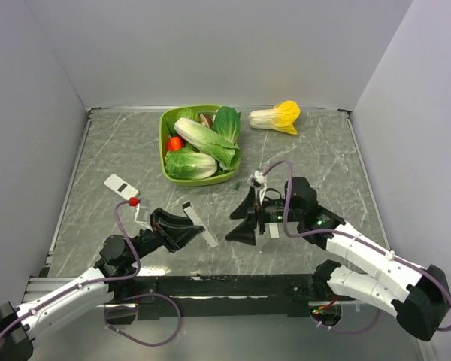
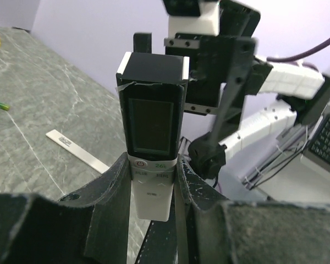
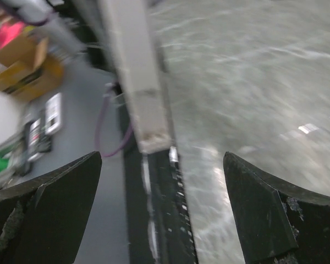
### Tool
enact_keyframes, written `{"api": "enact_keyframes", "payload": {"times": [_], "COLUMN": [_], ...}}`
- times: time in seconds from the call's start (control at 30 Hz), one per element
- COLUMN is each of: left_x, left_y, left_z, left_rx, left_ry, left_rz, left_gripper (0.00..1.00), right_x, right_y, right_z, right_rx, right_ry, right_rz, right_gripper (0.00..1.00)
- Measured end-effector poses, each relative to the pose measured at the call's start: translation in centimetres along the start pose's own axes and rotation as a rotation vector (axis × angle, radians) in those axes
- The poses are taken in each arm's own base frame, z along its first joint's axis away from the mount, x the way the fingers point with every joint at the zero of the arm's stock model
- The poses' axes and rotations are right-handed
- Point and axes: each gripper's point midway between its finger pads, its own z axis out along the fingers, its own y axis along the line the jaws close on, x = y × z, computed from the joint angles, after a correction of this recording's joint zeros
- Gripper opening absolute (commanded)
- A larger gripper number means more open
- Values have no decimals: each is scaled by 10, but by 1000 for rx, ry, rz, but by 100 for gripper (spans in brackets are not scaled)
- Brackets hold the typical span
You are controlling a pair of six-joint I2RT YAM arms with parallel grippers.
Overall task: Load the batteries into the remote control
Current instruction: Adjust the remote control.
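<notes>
Remote control (image 2: 151, 124): a slim, flat bar of white plastic with a black upper section is being pinched by its white lower end and is standing out past the fingertips, between the two claws.
Left claw (image 2: 152, 176): its black fingers are being pressed together on the narrow sides of the remote control.
Right claw (image 3: 162, 159): its fingers are being held spread wide with nothing between them, just beside the left claw.
Handling: the remote control is being judged light, stiff and smooth enough to slip. A low hold across the narrow sides is being favoured, so that the battery bay is being left free.
Thin white strip (image 2: 77, 149): it is lying flat on the grey marbled tabletop (image 1: 323, 158), near the remote control. Whether it is the bay cover cannot be told.
Green battery (image 1: 237, 183): one tiny cylinder is lying by the bowl, well apart from both claws. It is being judged hard, light and prone to rolling, and best taken across its middle.
Green plastic bowl (image 1: 163, 143): it is being filled by leafy vegetables.
Yellow-tipped cabbage (image 1: 276, 116): it is lying farthest back.
Hidden: a second battery is not being made out. The bay side of the remote is being turned away. The right wrist view is being blurred, and a pale bar there cannot be identified.
</notes>
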Motion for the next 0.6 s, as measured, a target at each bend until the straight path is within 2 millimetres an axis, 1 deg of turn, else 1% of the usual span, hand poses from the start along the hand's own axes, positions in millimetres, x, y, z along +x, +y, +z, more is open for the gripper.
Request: {"api": "enact_keyframes", "payload": {"times": [0.03, 0.1, 0.2, 0.37, 0.43, 0.6], "left_x": [2, 5, 6, 2, 1, 0], "left_y": [0, -3, -8, -17, -19, -22], "left_z": [0, 1, 2, 2, 2, 2], "left_rx": [6, 25, 55, 102, 115, 131], "left_ry": [9, 25, 31, 21, 18, 16], "left_rz": [3, 6, 11, 25, 29, 33], "left_gripper": [1, 1, 1, 1, 1, 1], "right_x": [0, 1, 4, 14, 17, 22], "right_y": [10, 22, 30, 32, 34, 39], "right_z": [5, 11, 18, 29, 33, 40], "right_rx": [-49, -113, -162, -189, -199, -223], "right_ry": [5, 11, 22, 56, 65, 84], "right_rz": [-15, -39, -53, -45, -44, -47], "right_gripper": [99, 99, 98, 93, 89, 86]}}
